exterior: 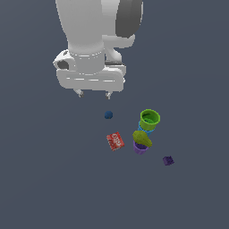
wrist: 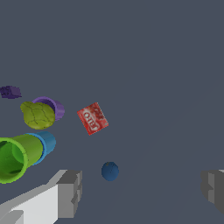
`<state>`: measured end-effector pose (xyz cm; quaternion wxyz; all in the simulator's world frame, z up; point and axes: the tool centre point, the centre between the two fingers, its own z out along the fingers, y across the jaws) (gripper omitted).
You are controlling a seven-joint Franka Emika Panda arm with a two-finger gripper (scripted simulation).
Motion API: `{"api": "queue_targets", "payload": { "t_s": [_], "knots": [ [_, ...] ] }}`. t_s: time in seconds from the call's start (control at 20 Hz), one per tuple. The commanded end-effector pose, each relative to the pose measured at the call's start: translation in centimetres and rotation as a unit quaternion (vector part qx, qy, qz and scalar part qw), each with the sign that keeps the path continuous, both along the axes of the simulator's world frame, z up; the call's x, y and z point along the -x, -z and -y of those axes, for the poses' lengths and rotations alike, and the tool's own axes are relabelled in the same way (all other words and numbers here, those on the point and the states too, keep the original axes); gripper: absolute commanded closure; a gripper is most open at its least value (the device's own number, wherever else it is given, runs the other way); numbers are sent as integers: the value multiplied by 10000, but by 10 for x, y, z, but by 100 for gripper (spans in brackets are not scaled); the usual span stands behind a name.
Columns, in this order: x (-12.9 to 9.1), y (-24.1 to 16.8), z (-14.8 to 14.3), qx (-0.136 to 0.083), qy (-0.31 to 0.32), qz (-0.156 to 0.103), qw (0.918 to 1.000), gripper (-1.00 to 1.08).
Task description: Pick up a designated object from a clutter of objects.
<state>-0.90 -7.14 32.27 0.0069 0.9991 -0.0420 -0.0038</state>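
The gripper (exterior: 94,94) hangs above the desk (exterior: 44,179) with its fingers (wrist: 70,192) spread wide and nothing between them. The small dark blue ball (exterior: 108,115) lies on the desk by itself, lower in the exterior view and slightly toward its right of the fingertips, untouched. Beyond it lies a flat red packet (exterior: 115,141). Toward the exterior view's right, a green cup (exterior: 149,120), a blue cup (exterior: 146,130), an olive-green lumpy fruit (exterior: 142,138) and a purple cup (exterior: 140,148) cluster together. The purple cube (exterior: 168,160) sits apart, farther right.
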Motion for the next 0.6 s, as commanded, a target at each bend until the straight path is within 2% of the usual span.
{"api": "queue_targets", "payload": {
  "t_s": [0.0, 0.55],
  "knots": [
    [0, 2, -1, 0, -5, -3, 10000, -92],
    [10, 48, -7, -25, 130, 9, 9999, -92]
  ]
}}
